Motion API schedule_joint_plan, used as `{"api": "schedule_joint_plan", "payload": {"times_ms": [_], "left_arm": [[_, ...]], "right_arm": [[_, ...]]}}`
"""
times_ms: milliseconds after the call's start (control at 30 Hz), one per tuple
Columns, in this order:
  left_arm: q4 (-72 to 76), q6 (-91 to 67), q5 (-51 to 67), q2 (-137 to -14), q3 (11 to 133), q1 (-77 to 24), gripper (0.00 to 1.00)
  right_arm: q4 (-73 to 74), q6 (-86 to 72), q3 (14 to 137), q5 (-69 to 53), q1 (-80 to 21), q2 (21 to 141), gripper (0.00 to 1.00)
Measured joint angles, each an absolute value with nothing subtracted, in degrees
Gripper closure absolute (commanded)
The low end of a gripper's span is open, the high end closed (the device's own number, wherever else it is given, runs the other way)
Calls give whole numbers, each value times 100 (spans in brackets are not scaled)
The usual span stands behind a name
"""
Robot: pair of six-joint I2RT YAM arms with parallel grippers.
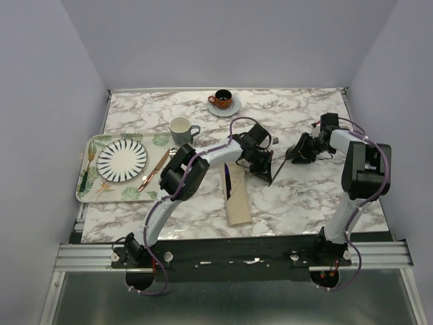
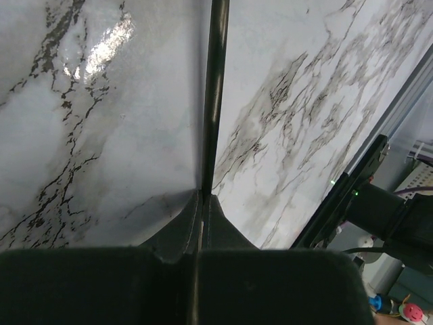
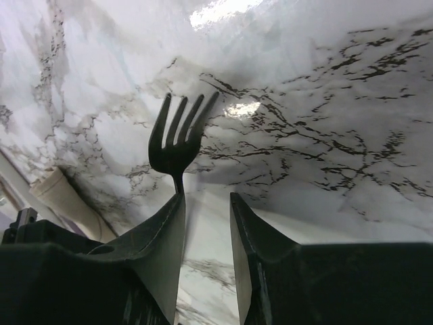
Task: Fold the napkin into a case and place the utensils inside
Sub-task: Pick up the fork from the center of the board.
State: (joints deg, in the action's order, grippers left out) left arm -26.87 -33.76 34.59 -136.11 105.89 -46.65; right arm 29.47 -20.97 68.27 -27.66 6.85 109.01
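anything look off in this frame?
Nothing spilled or damaged. One oddity: the fork is shared by both arms, its handle pinched in the shut left tool while its tines poke past the open right tool, by one finger. The knife lies along the case.

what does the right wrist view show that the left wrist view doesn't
Only the right wrist: the fork, tines showing, its neck beside one of the right jaws, which stand apart, and the beige case at the left edge. Only the left wrist: the left jaws shut on a slim dark handle running out of frame, and part of the right arm. Both: the marble table.
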Motion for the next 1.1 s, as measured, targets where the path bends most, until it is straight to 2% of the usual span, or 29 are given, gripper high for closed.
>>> {"api": "schedule_joint_plan", "payload": {"times_ms": [267,800,933,1000,1100], "left_arm": [[-2668,-3415,3503,-13611,10578,-4659,100],[-2668,-3424,3562,-13622,10578,-4650,100],[-2665,-3441,3586,-13631,10578,-4646,100],[-2663,-3444,3599,-13633,10578,-4639,95],[-2637,-3450,3607,-13633,10569,-4619,73]], "right_arm": [[2836,-2126,6936,-2930,668,11024,60],[2869,-2309,7094,-3153,504,11201,69],[2880,-2366,7098,-3203,497,11227,99],[2906,-2394,7124,-3245,497,11264,99],[2985,-2379,7223,-3269,497,11330,100]]}}
